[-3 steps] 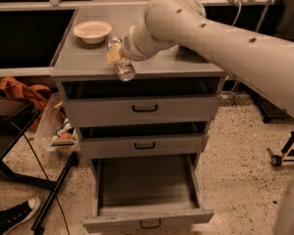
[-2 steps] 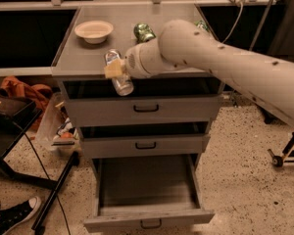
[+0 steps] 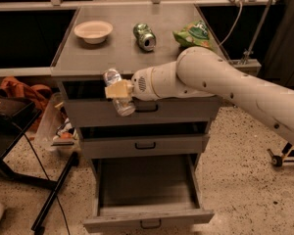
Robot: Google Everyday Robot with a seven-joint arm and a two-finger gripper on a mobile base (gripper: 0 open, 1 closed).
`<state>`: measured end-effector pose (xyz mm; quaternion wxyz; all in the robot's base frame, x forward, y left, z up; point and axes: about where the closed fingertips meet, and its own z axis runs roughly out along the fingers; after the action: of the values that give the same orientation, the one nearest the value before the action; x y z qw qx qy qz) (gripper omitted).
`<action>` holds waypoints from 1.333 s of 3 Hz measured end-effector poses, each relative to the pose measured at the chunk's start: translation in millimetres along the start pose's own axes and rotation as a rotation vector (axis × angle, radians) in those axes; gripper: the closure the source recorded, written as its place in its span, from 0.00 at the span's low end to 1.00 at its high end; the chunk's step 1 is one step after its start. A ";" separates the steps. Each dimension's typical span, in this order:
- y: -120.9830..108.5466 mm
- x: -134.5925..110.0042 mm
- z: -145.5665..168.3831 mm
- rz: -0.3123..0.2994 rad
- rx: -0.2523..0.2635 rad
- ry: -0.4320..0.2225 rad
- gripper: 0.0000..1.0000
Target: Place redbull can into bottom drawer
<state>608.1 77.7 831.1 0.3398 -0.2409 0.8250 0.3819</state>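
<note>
A: Claw?
B: Pinching redbull can, tilted, in front of top drawer, left side.
A: Bottom drawer?
B: Open, well below the can. Bowl, green can, chip bag on table.

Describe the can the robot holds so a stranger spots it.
In front of the grey drawer cabinet, at its top edge, the gripper grips the redbull can. It is slim, silvery and tilted in mid-air, unlike the fatter green can lying on top.

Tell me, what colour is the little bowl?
The bowl is cream-white, seen in the camera view. The tool holds the redbull can before the top drawer.
</note>
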 end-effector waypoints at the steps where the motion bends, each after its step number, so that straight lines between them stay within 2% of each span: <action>1: 0.0 0.0 0.0 0.000 0.000 0.000 1.00; 2: -2.1 11.8 10.1 -0.039 -0.031 0.034 1.00; 3: -28.9 72.0 32.7 -0.071 -0.085 0.129 1.00; 4: -70.0 153.3 59.4 -0.045 -0.133 0.238 1.00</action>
<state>576.3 62.2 656.0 0.2311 -0.3250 0.8268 0.3966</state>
